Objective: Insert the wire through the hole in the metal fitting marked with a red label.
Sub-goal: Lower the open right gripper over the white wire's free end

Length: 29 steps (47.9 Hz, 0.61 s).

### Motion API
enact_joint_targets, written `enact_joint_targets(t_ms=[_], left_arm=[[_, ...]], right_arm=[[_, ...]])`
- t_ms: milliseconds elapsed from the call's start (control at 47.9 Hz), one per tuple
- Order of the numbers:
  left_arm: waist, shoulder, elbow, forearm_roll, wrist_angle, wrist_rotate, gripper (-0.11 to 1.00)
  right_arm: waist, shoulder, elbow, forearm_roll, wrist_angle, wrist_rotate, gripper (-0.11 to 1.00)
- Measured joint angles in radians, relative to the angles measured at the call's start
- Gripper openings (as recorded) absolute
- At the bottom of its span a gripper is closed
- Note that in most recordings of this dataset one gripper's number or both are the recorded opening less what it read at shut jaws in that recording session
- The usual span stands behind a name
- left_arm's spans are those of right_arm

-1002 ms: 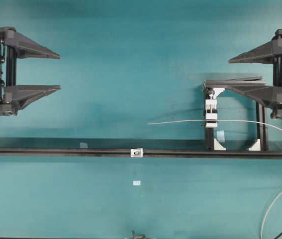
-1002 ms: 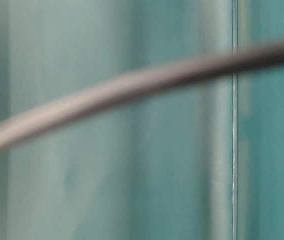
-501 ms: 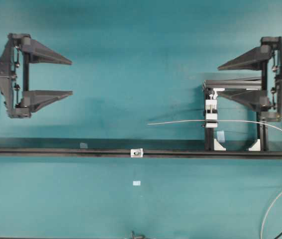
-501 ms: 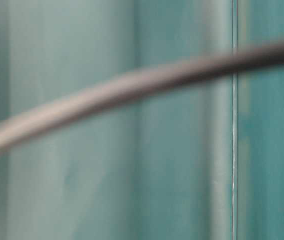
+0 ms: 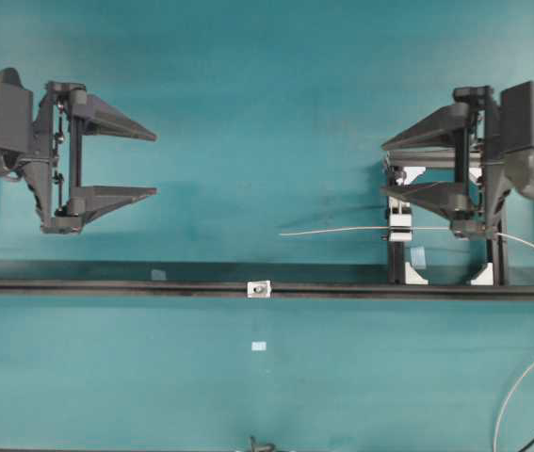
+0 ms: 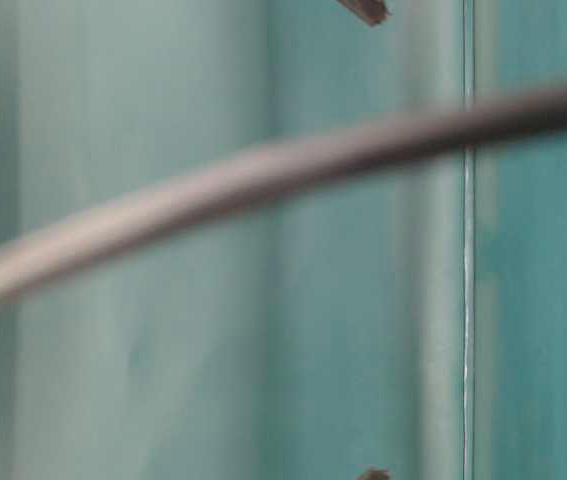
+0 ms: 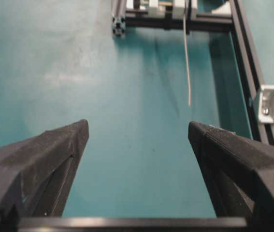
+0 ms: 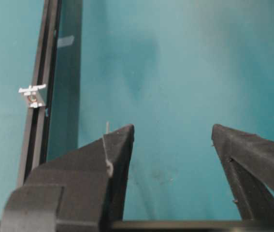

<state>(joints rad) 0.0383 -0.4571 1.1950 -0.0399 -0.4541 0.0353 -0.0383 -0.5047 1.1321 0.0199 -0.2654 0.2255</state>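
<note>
Your left gripper (image 5: 155, 164) and right gripper (image 5: 383, 171) both stand spread wide, grasping nothing; bare table (image 5: 267, 113) lies between them.

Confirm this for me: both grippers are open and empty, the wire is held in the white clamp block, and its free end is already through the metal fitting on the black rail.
Only the last part is wrong. In the overhead view the wire ends short of the black rail, clear of the metal fitting. The left gripper and right gripper are open and empty, and the white clamp block holds the wire.

wire (image 5: 342, 231): 1 | metal fitting (image 5: 260, 289): 1 | rail (image 5: 106, 288): 1 | pale tags (image 5: 259, 347): 3
</note>
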Motion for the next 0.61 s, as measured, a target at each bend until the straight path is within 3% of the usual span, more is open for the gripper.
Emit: enact_joint_targets(t_ms=[605], left_arm=[[-0.002, 0.103, 0.017, 0.002, -0.077, 0.0, 0.7]], right_arm=[[0.072, 0.206, -0.064, 0.0, -0.044, 0.021, 0.75]])
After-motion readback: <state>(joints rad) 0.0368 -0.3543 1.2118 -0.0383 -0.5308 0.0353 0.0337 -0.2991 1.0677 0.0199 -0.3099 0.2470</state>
